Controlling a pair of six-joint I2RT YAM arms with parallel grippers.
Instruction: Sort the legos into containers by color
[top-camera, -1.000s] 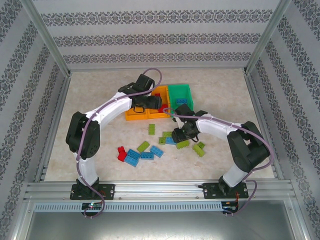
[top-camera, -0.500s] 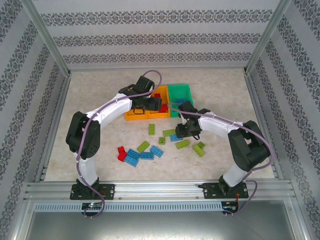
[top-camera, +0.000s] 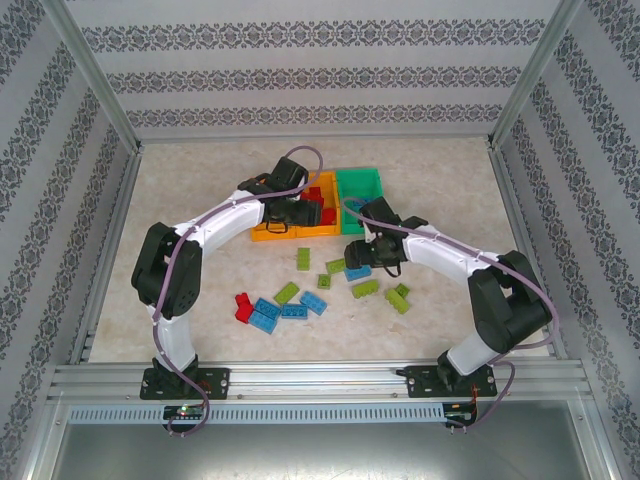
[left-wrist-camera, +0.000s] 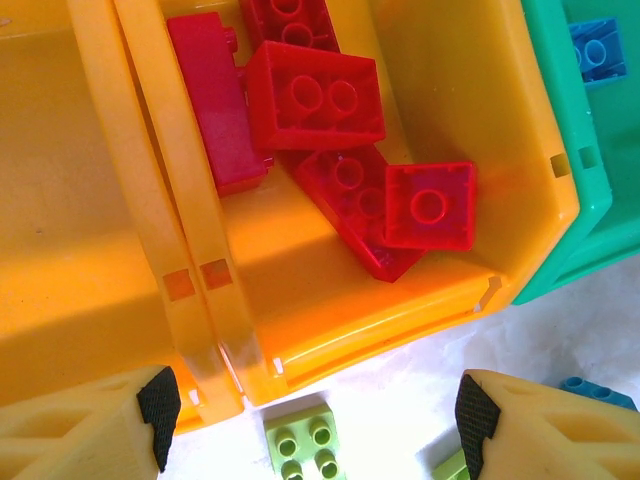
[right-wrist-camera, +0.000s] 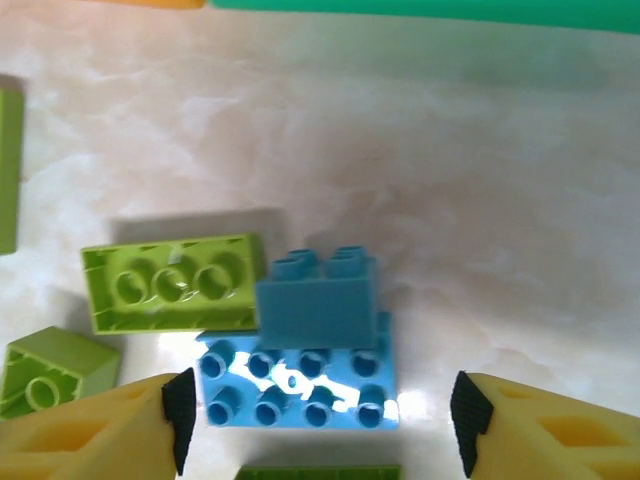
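Note:
Three containers stand in a row: an orange bin, an orange bin holding several red legos, and a green bin with a blue lego inside. My left gripper hangs open at the near wall of the red-filled bin, above a lime lego on the table. My right gripper is open around a flat blue lego with a smaller blue brick on it. In the top view the right gripper is just in front of the green bin.
Loose legos lie in front of the bins: lime ones, blue ones and a red one. An upturned lime brick touches the blue pair. Metal frame rails border the table.
My right gripper has opened and shifted toward the bins, and the blue legos now lie on the table between its fingers. The left gripper stayed open and edged slightly down.

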